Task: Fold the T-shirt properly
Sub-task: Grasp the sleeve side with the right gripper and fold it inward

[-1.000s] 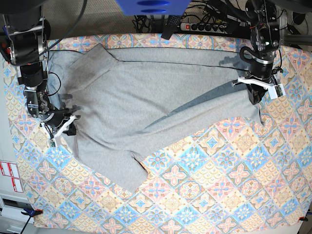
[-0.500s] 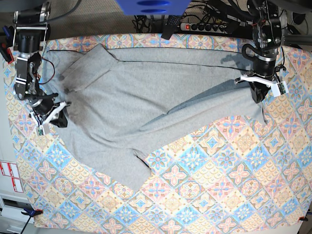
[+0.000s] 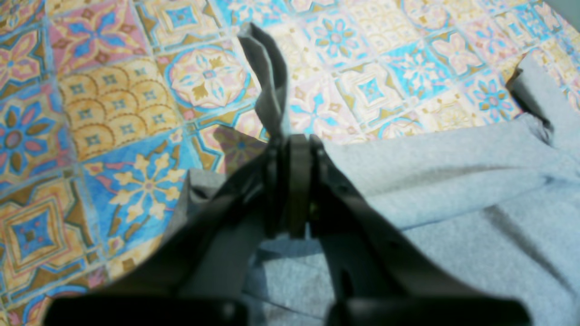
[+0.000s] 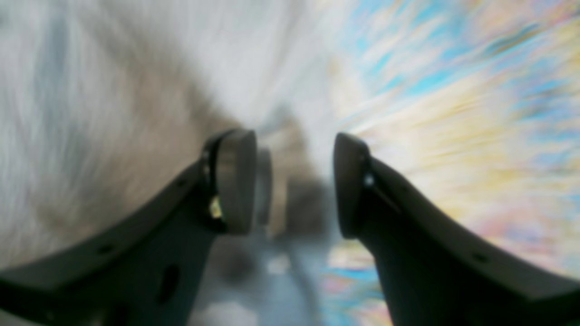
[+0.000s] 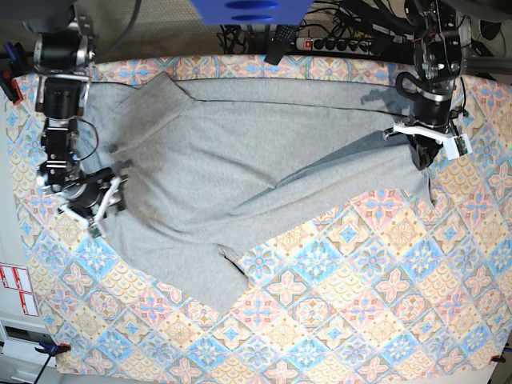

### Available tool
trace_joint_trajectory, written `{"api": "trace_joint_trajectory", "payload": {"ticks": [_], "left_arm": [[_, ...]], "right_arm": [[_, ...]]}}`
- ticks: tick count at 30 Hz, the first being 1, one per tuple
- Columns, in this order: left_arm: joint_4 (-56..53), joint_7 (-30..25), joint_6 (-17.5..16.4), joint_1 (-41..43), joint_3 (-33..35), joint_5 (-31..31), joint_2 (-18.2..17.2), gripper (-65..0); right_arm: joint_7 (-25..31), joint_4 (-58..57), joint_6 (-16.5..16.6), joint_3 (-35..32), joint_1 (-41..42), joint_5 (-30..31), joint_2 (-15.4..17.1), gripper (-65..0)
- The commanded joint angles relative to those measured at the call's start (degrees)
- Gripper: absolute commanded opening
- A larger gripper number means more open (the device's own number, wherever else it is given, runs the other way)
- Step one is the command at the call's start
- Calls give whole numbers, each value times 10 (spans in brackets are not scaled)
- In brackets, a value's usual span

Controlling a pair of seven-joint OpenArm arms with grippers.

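T-shirt [image 5: 240,168] limp, light: I grab hems and corners.
Left gripper [image 3: 290,145] jaws pinch cloth; right gripper [image 4: 294,181] jaws apart, empty.

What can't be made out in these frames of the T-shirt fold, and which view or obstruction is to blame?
- Right wrist view: motion blur smears the T-shirt and tablecloth; only the open right gripper is sharp.
- Left wrist view: the left gripper hides how much fabric it pinches.
- Base view: any lettering on the T-shirt is not showing; the top edge cuts off both arms.
- Base view: the right gripper is too small to tell whether it touches the cloth.
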Motion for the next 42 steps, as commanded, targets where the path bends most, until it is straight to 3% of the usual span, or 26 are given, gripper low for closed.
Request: {"api": "trace_joint_trajectory", "payload": {"ticks": [1,4,11,16,23,33,37,42], "left_arm": [[11,-13,-2,1,-2,0,-5,-650],[11,-13,-2,2,-2,0,-5,-650],[10,-13,-2,2,-2,0,-5,-650],[10,-13,-2,1,-2,0,-4,-650],[10,-13,-2,1,-2,0,-4,-650],[10,-13,-2,2,-2,0,-4,-650],[10,-13,-2,1,-2,0,-4,-650],[10,-13,-2,0,-2,0,-4,-650]], "right_arm": [[27,-7,-9,3,35,4,18,-381],[56,-73,-9,2,72,2,18,-355],[89,-149,-9,2,104,1,18,-165],[100,-183,-9,2,134,1,16,-171],[154,-255,-9,2,166,-1,-14,-171],[194,-287,-9,2,173,-1,-15,-172],[194,-297,-9,1,169,-2,-15,-237],[196,-315,-9,-57,166,-2,-15,-436]]}}
